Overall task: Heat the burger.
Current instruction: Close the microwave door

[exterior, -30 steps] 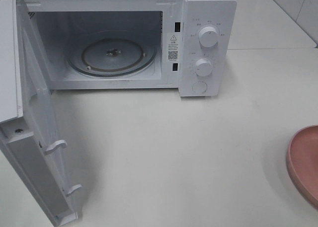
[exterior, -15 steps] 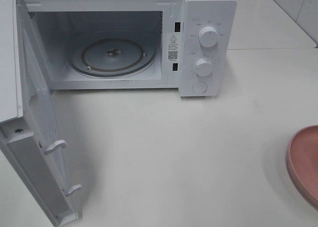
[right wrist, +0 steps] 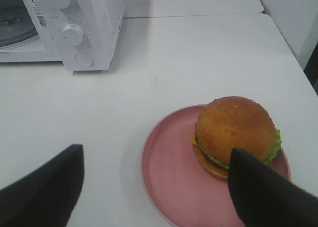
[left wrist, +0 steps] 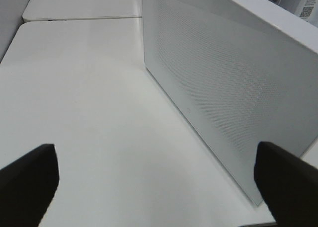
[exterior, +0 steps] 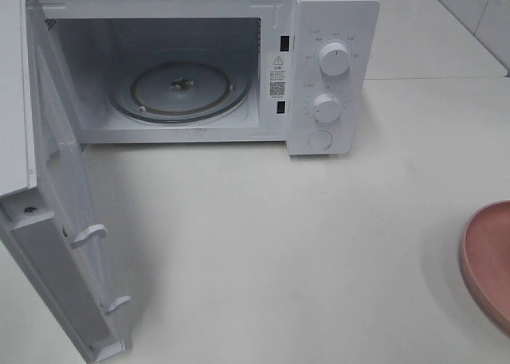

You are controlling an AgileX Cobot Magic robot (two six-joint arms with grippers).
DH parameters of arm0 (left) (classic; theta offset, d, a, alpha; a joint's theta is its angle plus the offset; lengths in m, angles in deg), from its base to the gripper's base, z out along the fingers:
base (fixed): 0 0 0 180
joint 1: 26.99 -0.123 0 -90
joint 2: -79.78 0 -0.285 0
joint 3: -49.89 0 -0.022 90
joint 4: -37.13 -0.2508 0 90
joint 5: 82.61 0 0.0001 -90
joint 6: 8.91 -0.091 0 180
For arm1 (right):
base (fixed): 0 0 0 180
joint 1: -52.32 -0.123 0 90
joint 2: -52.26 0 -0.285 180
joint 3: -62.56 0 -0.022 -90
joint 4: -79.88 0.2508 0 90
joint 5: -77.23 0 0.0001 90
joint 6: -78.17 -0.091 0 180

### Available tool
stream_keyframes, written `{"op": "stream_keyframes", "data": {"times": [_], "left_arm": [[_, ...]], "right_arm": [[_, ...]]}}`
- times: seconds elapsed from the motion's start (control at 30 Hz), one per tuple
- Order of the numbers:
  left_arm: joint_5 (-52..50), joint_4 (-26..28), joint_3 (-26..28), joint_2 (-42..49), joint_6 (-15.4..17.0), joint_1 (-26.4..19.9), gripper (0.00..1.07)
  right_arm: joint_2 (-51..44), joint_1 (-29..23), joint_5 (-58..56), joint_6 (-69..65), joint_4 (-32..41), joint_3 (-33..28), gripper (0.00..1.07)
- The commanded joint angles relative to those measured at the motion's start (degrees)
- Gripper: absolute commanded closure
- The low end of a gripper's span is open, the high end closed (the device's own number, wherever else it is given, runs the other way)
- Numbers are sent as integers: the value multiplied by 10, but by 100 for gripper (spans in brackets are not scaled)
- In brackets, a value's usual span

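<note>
Burger sits on the pink plate just under my right gripper, closer to one of the dark fingers than the other; the jaws are spread wide and hold nothing. Beyond it stands the white microwave, door swung fully open, glass turntable bare inside. My left gripper is also wide open and empty, over the white table beside the door's perforated panel.
</note>
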Motion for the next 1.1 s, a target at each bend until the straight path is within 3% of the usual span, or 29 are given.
{"op": "stream_keyframes", "data": {"times": [0.03,0.2,0.3,0.33,0.43,0.5,0.53,0.57,0.6,0.63,0.67,0.7,0.73,0.77,1.0,1.1], "left_arm": [[1,2,-2,4,4,-1,7],[-12,2,7,2,9,-1,8],[-33,-4,18,-11,29,-1,15],[-49,-6,18,-30,36,-1,21],[-56,-6,18,-42,37,-1,26],[-77,-6,18,-89,38,-1,45],[-77,-6,18,-89,38,-1,45],[-84,-6,18,-102,38,-1,51],[-96,-6,18,-128,38,-1,65],[-96,-6,18,-128,38,-1,65],[-105,-6,18,-150,38,-1,81],[-109,-7,18,-162,38,-1,92],[-109,-7,18,-162,38,-1,92],[-115,-17,18,-183,38,-1,107],[-189,-82,2,-235,23,-1,107],[-274,-87,-41,-245,10,-1,107]], "right_arm": [[-15,4,5,3,1,-1,31],[-15,4,5,3,1,-1,31],[-15,4,5,3,1,-1,31],[-15,4,5,3,1,-1,31],[-15,4,5,3,1,-1,31],[-15,4,5,3,1,-1,31],[-15,4,5,3,1,-1,31],[-15,4,5,3,1,-1,31],[-15,4,5,3,1,-1,31],[-15,4,5,3,1,-1,31],[-15,4,5,3,1,-1,31],[-15,4,5,3,1,-1,31],[-15,4,5,3,1,-1,31],[-15,4,5,3,1,-1,31],[-15,4,5,3,1,-1,31],[-15,4,5,3,1,-1,31]]}}
